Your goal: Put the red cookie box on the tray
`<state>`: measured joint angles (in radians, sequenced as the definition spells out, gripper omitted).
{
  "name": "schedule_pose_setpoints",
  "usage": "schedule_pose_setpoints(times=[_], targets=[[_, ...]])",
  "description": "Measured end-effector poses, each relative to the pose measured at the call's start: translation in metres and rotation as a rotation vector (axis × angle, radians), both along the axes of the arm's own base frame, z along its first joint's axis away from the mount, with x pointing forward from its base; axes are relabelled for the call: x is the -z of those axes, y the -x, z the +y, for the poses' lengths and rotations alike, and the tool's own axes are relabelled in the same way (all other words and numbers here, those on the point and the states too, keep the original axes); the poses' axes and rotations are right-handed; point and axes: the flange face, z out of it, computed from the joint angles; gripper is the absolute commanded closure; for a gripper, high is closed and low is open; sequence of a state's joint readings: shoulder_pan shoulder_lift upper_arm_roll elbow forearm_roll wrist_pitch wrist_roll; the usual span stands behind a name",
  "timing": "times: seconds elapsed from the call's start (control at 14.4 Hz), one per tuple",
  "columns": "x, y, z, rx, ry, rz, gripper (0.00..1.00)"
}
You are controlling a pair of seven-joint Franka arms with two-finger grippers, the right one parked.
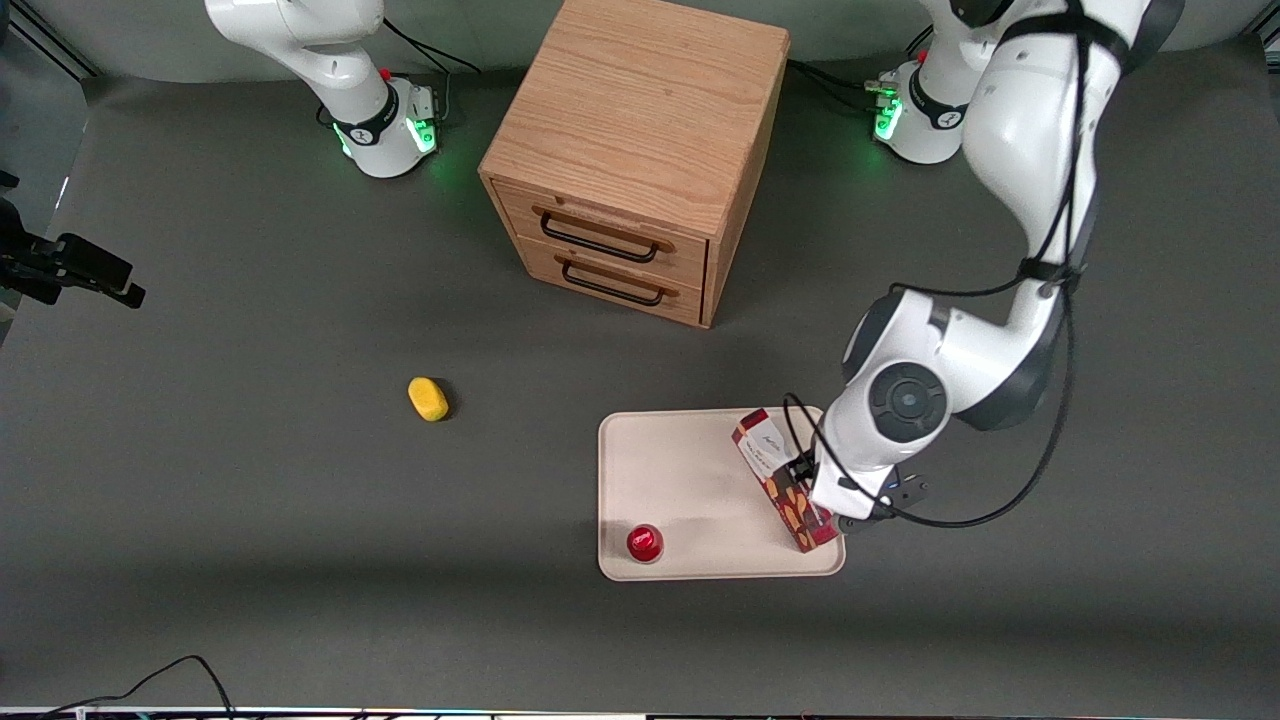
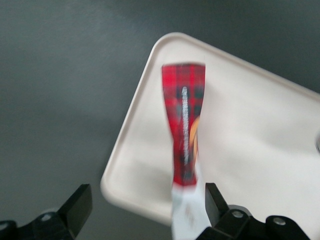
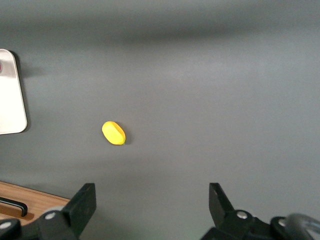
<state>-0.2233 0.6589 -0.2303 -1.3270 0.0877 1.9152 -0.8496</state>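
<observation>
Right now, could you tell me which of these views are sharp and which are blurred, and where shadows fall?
Front view: sharp; the red cookie box lies on the tray below the gripper, and a soft dark band of shadow crosses the table nearer the camera. Left wrist view: the box and tray look soft, out of focus. Right wrist view: fairly clear; the yellow object casts a small shadow.

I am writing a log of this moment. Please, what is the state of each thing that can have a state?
Box: on the tray, lying aslant along the edge toward the working arm.
Tray: flat on the table, holding the box and a small red-topped item.
Drawers: both shut.
Gripper: well above the tray and the box, jaws open.
</observation>
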Motion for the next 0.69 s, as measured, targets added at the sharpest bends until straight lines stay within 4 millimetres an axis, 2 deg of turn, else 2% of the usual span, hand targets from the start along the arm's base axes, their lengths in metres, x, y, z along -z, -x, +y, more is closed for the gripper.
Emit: schedule_pose_setpoints(times=[0.07, 0.21, 0.35, 0.48, 0.55, 0.69], targets=[[-0.027, 0.004, 0.013, 0.034, 0.011, 0.032, 0.00], [-0.079, 0.011, 0.053, 0.099, 0.010, 0.072, 0.00], [-0.116, 0.018, 0.101, 0.153, -0.005, 0.074, 0.00], [-0.132, 0.032, 0.150, 0.225, 0.016, 0.051, 0.00], [-0.133, 0.041, 0.176, 0.256, 0.027, 0.029, 0.00], [-0.127, 0.072, 0.224, 0.300, 0.033, 0.000, 0.00]])
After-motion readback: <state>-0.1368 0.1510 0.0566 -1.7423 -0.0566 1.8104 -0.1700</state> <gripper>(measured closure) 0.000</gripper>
